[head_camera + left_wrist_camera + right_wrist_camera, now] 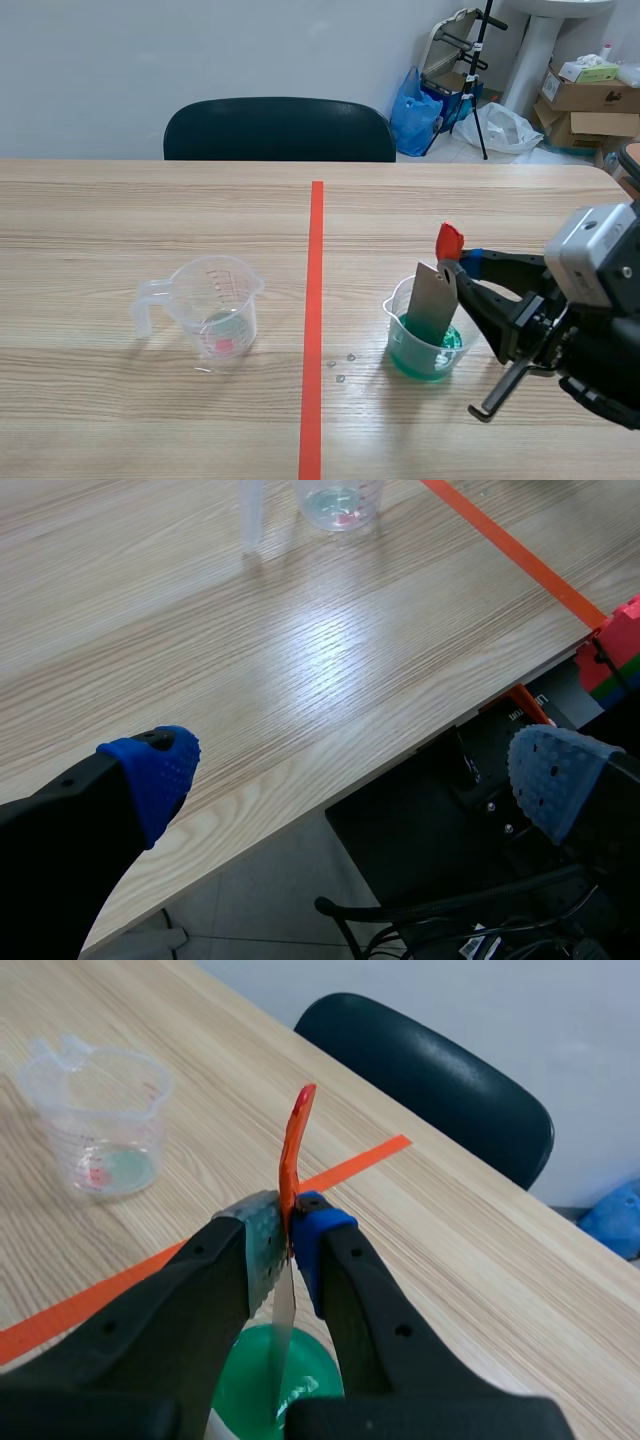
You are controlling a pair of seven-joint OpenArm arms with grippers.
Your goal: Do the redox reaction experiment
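Right wrist view: right claw pinches the metal strip, which stands near upright and dips into the beaker directly below. Left claw is spread.

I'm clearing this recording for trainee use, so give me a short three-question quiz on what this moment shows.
1. Fill in: seen from the robot, the clear measuring cup stands on the ____ side of the orange-red tape line.
2. True or false: the right gripper is shut on the metal strip with the orange-red tab.
3. Where is the strip's lower end?
A) hanging clear above both cups
B) inside the cup of green liquid
C) inside the clear measuring cup
Key: 1 left; 2 true; 3 B.
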